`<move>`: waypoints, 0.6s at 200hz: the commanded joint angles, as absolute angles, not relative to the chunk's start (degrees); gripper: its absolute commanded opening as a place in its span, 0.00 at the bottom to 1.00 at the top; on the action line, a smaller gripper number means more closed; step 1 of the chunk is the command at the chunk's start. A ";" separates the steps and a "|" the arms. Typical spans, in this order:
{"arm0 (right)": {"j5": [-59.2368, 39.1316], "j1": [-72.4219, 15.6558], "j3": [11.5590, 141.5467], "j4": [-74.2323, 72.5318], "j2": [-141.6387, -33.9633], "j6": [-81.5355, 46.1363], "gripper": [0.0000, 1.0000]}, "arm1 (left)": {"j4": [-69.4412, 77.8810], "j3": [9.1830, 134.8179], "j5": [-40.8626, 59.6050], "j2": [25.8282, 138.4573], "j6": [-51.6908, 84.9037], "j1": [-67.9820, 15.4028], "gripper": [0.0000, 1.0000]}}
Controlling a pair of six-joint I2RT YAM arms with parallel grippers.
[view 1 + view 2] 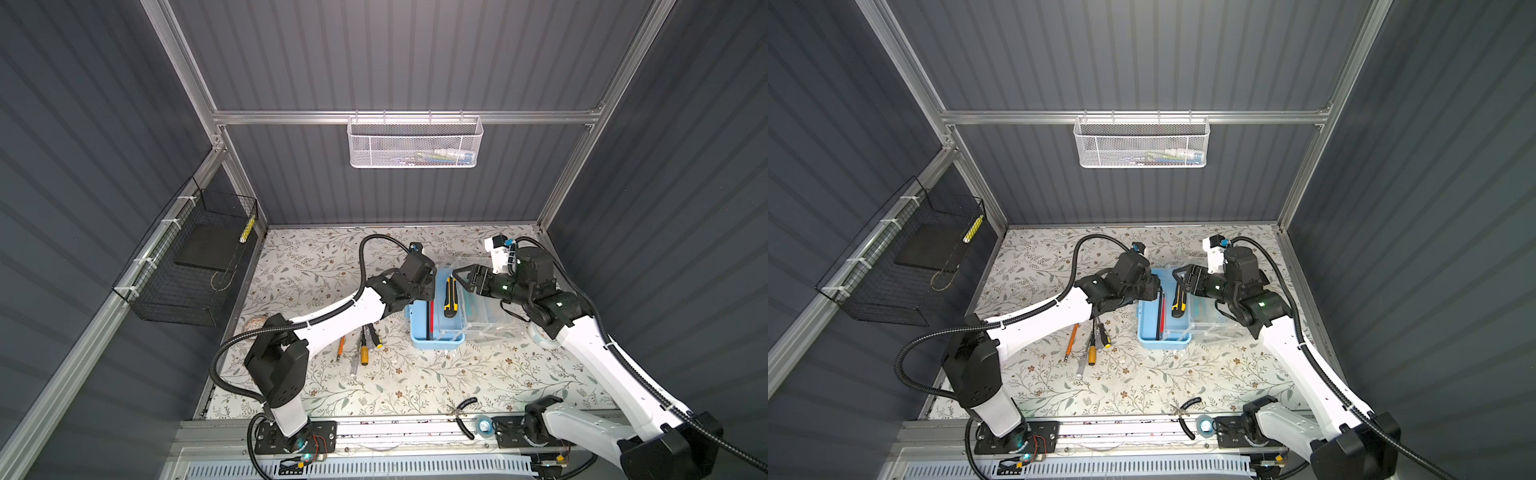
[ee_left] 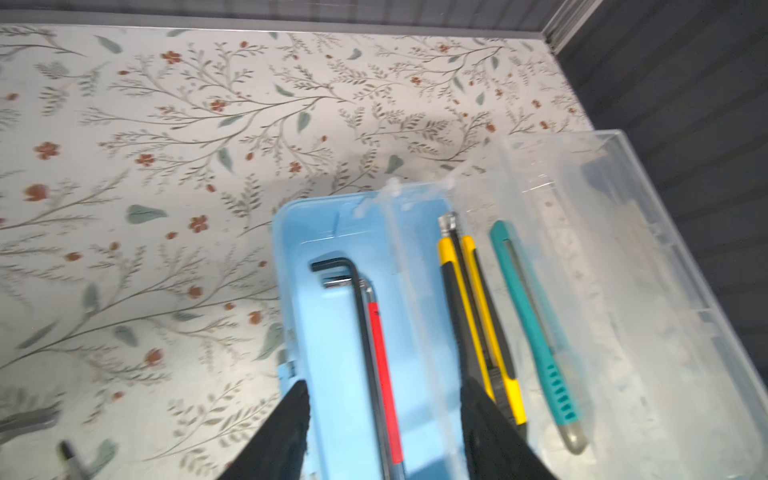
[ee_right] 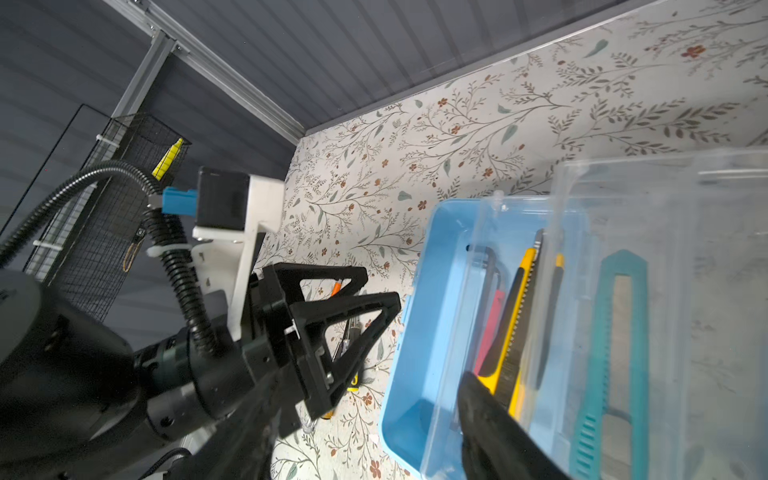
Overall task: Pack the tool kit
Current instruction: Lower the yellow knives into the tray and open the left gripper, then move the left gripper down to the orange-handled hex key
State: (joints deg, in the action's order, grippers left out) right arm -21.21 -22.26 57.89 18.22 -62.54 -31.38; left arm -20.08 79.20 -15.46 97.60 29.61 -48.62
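Note:
The tool kit [image 1: 419, 332] is a light-blue box with its clear lid [image 1: 494, 316] swung open to the right. A black hex key [image 2: 357, 316] and a red one [image 2: 384, 374] lie in its left compartment. A yellow-and-black knife [image 1: 451, 297] and a teal knife [image 2: 536, 332] lie further right. My left gripper [image 2: 386, 384] hangs open over the left compartment, fingers either side of the hex keys, holding nothing. My right gripper [image 1: 457, 278] is open at the box's far end. Its fingers [image 3: 490, 415] are well above the yellow knife.
Loose on the floral table left of the box lie an orange tool [image 1: 340, 348] and yellow-handled screwdrivers [image 1: 365, 349]. Pliers [image 1: 463, 415] and a tape roll [image 1: 483, 424] sit at the front edge. A white mesh basket [image 1: 413, 143] hangs on the back wall and a black wire basket [image 1: 195, 266] on the left wall.

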 commanded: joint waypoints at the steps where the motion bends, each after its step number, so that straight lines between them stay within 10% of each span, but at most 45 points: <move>1: -14.87 -27.62 60.85 20.48 -63.77 -28.78 0.67 | -27.71 75.60 -17.69 94.88 26.74 -43.28 0.58; 120: -13.38 -42.22 63.31 14.71 -79.83 -35.74 0.65 | -27.24 54.13 -11.80 86.16 27.69 -24.51 0.43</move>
State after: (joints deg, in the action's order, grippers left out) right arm -12.14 -40.69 61.63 16.99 -77.56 -33.43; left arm -28.23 57.56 -13.98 86.87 27.18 -24.99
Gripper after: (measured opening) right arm 0.654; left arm 0.439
